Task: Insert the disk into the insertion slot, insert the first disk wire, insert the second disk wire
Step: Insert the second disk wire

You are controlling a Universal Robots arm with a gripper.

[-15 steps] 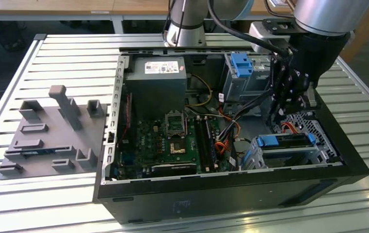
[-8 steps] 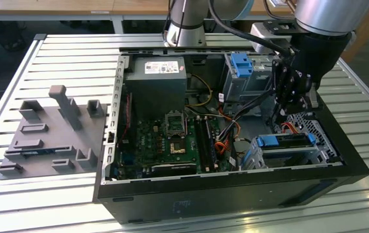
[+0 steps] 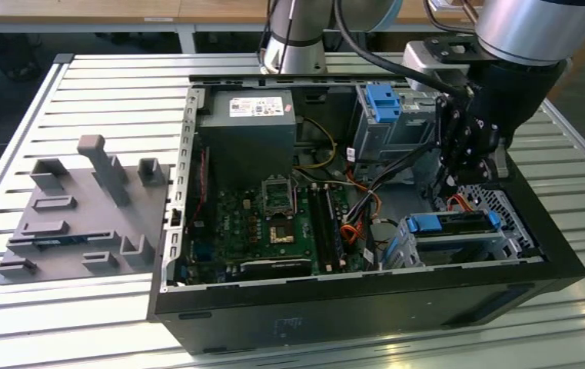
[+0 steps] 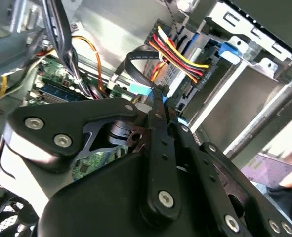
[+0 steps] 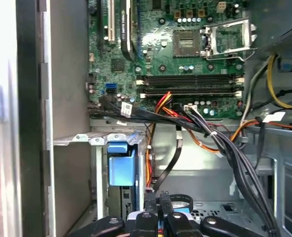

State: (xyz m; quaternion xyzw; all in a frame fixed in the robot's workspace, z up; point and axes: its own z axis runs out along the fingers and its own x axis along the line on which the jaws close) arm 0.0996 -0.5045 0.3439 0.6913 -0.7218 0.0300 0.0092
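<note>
While our arm reaches down into the open computer case (image 3: 538, 254), we see the gripper (image 4: 158, 101) with its two black fingers (image 5: 150, 202) drawn almost together, pinching the end of a flat black cable (image 4: 136, 61) that carries a pale blue tab. That cable loops up from the fingertips and runs toward the motherboard (image 5: 185, 54). In the exterior view the gripper (image 3: 463, 165) hangs just above the drive cage and its fingertips are hidden behind its own body, so we judge the grip from both wrist views.

We find the disk (image 3: 457, 223) already seated in the insertion slot (image 3: 513, 234), the perforated silver-grey cage beside the motherboard, on the side away from the power supply (image 3: 251, 131). Its bright blue carrier frames the end that faces us, and little of the drive itself shows. In the second wrist view the disk (image 4: 229, 52) shows a blue corner, and a connector with red, yellow and black wires (image 4: 178, 49) sits against its end. In the first wrist view the blue carrier (image 5: 122, 165) stands upright just beside the fingers.

Outside the case, a grey fixture block (image 3: 82, 211) rests on the slatted table (image 3: 98, 84).
</note>
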